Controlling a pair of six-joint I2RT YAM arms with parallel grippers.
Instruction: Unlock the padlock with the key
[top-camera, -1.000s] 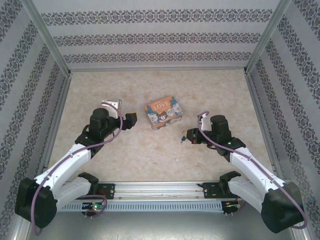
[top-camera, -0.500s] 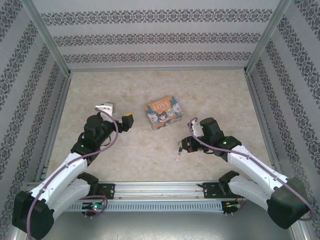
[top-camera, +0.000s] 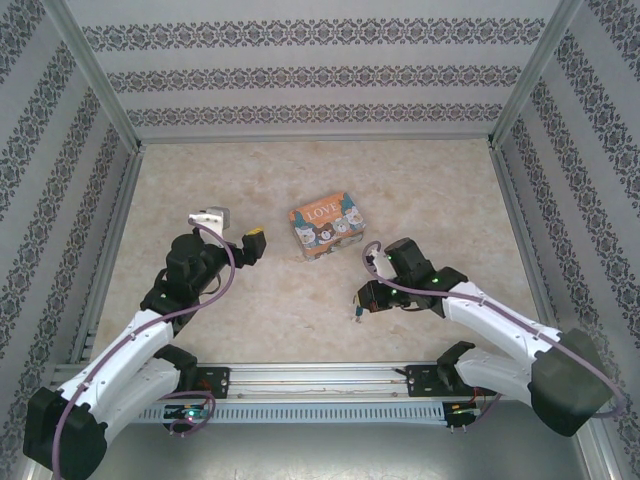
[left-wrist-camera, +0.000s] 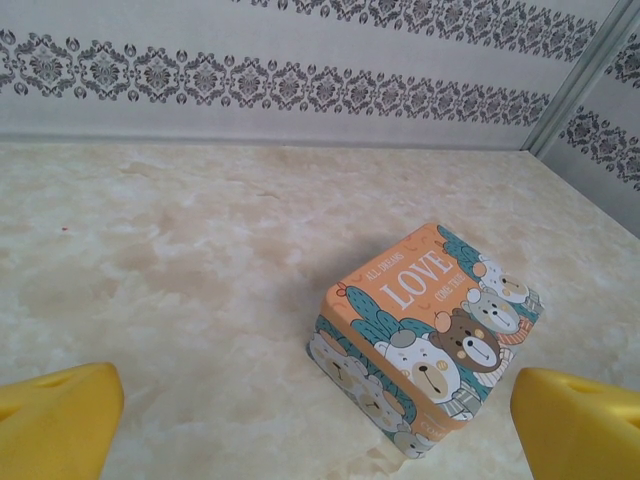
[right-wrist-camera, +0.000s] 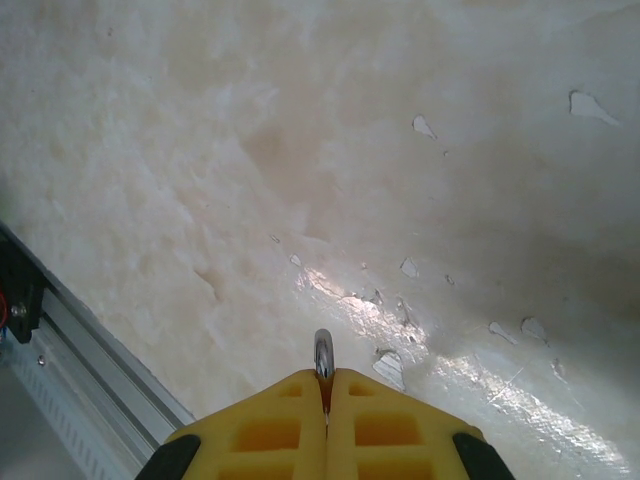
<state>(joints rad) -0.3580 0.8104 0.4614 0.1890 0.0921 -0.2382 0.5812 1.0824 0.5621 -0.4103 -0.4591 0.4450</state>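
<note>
Padlock: the tiny padlock with a thin silvery shackle (right-wrist-camera: 322, 352) is apparently what the right gripper (right-wrist-camera: 325, 385) holds, though it is too small to be sure. It hangs low over the beige marbled table (right-wrist-camera: 300, 150), near the orange "LOVE" tin (top-camera: 325, 226).
Right jaws: pressed together on it.
Left gripper (top-camera: 232, 228): yellow fingers spread wide, empty.
Doing it well: keep the pinch firm and turn the keyhole toward the left arm.

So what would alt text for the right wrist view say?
Two yellow fingers of the right end effector, pressed shut, pinch a small silvery metal piece whose tip pokes out. Beneath lies a glossy cream marble-patterned table with flaked spots, a grey metal rail at lower left.
</note>
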